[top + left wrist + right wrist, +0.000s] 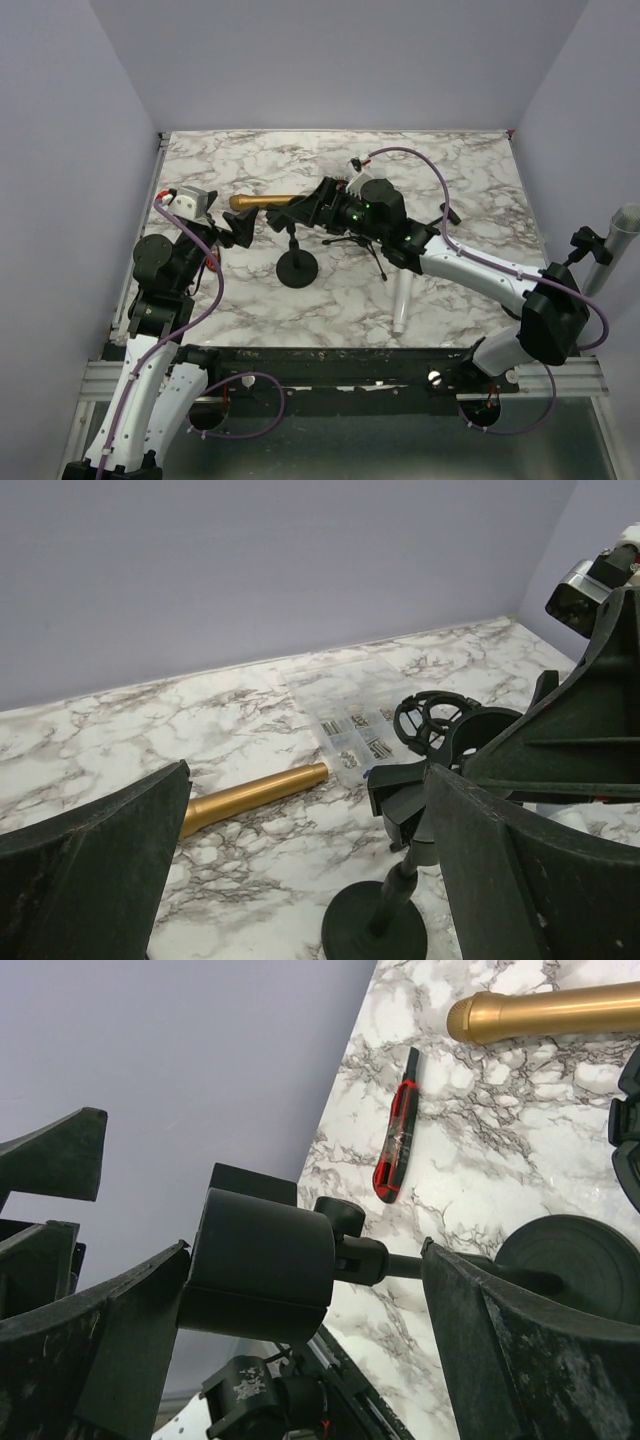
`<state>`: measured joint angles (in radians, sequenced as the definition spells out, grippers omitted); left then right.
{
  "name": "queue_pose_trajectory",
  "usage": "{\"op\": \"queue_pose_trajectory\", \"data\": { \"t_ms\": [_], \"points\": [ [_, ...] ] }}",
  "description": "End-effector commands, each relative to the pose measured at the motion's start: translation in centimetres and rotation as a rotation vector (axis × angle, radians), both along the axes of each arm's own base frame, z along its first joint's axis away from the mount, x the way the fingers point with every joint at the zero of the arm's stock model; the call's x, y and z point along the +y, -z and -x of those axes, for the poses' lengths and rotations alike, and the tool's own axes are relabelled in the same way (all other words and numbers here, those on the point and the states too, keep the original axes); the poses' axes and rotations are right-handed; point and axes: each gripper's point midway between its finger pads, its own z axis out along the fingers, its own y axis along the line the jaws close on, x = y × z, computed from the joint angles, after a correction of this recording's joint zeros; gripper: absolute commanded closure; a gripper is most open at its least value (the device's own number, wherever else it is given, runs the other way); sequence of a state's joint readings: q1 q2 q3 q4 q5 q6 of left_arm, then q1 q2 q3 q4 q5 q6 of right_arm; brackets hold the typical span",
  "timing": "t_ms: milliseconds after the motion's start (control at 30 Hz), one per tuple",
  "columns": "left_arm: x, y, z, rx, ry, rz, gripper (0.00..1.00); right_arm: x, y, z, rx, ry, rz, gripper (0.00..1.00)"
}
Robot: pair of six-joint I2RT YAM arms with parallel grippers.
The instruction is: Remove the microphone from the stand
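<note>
Overhead view of a marble table (460, 170) where two white robot arms with black grippers meet over a small desk microphone stand (297, 262). The gold microphone (262, 201) lies flat on the marble just beside the stand. Its tail points toward the stand's black holder (262, 1265) but sits apart from it.

The left gripper (238, 228) is spread wide and holds nothing, close to the microphone's far end. The right gripper (312, 207) is also spread, with its fingers straddling the holder and not clamping it.

The removal looks done. The careful move now is to draw the right fingers straight back off the holder without tipping the stand. The left arm should lift away without rolling the microphone.

Nearby clutter:
- a red utility knife (398, 1130) by the left arm
- a clear box of small parts (352, 742) behind the stand
- a black tripod (358, 243) under the right wrist, which a careless retreat could clip
</note>
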<state>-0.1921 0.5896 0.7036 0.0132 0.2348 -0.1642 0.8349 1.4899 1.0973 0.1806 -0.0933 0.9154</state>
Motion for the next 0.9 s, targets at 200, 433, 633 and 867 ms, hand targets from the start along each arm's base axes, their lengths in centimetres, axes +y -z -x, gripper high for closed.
{"op": "queue_pose_trajectory", "data": {
  "t_ms": [200,433,633,867],
  "points": [
    [0.4,0.2,-0.2,-0.008,-0.024,-0.006,0.01,-2.5,11.3,0.7,0.115,0.066,0.312,0.05],
    [0.3,0.3,-0.2,-0.004,-0.019,-0.004,0.01,-2.5,12.0,0.8,0.1,0.052,0.341,0.05],
    [0.4,0.3,-0.3,0.001,-0.029,0.002,0.01,-2.9,7.6,0.3,-0.02,0.036,0.373,0.0],
    [0.3,0.1,-0.2,-0.003,-0.021,0.008,0.01,-6.1,-0.6,-0.7,-0.222,0.121,0.435,0.0]
  ]
}}
